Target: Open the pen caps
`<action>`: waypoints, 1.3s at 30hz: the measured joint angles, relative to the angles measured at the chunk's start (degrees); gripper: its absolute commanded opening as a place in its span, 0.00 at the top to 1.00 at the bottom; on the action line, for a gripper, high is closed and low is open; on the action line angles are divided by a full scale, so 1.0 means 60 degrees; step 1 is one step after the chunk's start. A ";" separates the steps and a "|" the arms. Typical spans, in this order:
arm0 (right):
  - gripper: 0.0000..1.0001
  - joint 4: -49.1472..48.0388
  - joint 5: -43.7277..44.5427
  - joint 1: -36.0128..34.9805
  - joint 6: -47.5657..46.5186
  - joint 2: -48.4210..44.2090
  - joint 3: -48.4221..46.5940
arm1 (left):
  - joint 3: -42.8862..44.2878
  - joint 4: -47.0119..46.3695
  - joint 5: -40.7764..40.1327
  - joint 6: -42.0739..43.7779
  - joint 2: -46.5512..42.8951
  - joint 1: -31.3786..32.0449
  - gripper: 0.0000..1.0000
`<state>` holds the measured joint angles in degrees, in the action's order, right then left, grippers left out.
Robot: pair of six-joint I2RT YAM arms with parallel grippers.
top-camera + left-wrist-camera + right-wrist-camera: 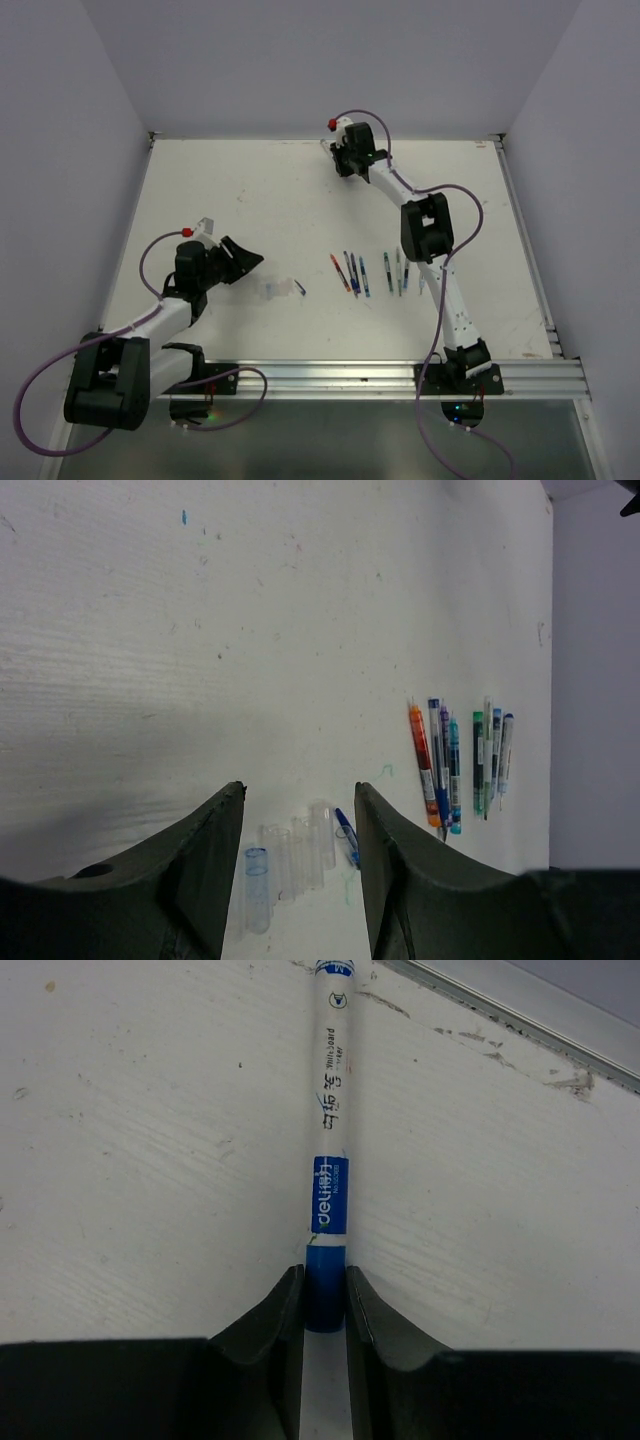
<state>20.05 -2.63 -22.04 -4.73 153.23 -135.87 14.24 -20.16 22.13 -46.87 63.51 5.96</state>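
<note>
Far beyond the row of pens [372,272], at the back edge of the desk [250,200], the right hand [324,1300] pinches the blue end [325,1288] of a white pen [330,1110], probably its cap. The left hand [298,795] hovers spread, well left of the row, over loose clear caps [295,852]. The pinch sits at the very tip. With nothing bracing the barrel, a pull may drag the whole pen or let it slip and roll.
</note>
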 measured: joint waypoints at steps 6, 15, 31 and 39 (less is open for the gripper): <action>1.00 -0.0801 -0.0503 0.0004 0.0153 -0.1279 0.2255 | 0.0000 -0.0025 0.0069 -0.0193 -0.0117 0.0000 0.49; 1.00 -0.2189 -0.0809 -0.0525 0.1286 -0.6706 0.8834 | 0.0164 -0.0226 0.0459 -0.0863 -0.0302 0.0000 0.49; 1.00 -0.2692 -0.0750 -0.4095 0.2903 -1.1205 1.3125 | 0.1457 -0.1650 0.1035 -0.2149 -0.0248 0.1555 0.47; 1.00 -0.2790 -0.0718 -0.4579 0.3435 -1.2098 1.3642 | 0.1453 -0.1617 0.0940 -0.2357 -0.0448 0.1676 0.47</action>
<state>3.31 -6.94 -49.52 15.88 80.64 -54.02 22.96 -29.87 27.77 -61.01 60.82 16.01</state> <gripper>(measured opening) 0.218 0.531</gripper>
